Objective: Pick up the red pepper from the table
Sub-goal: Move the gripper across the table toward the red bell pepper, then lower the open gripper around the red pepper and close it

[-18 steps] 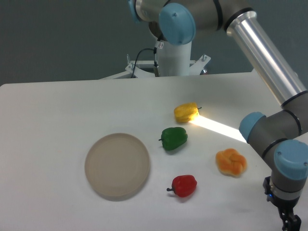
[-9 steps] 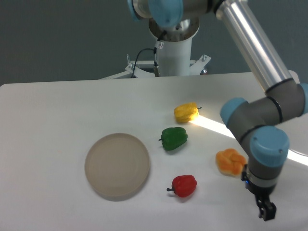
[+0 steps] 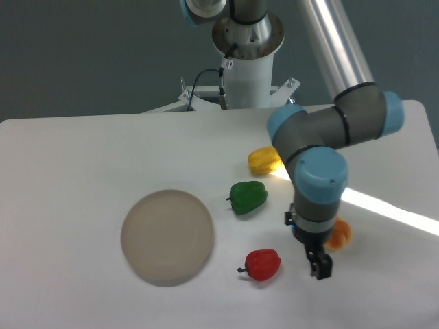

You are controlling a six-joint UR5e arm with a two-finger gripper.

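The red pepper (image 3: 263,264) lies on the white table (image 3: 68,171) near the front, its dark stem pointing left. My gripper (image 3: 319,266) hangs point-down to the right of it, a short gap away, not touching it. Its dark fingers look close together with nothing between them, but they are too small to tell open from shut. The wrist above the gripper covers part of the orange object (image 3: 339,236).
A green pepper (image 3: 247,197) sits behind the red one, and a yellow pepper (image 3: 263,160) lies farther back, partly behind the arm's elbow. A round beige plate (image 3: 167,236) rests to the left of the red pepper.
The arm has swung left from the table's front right corner, bringing the gripper from the far right to just right of the red pepper. The peppers and plate have not moved.
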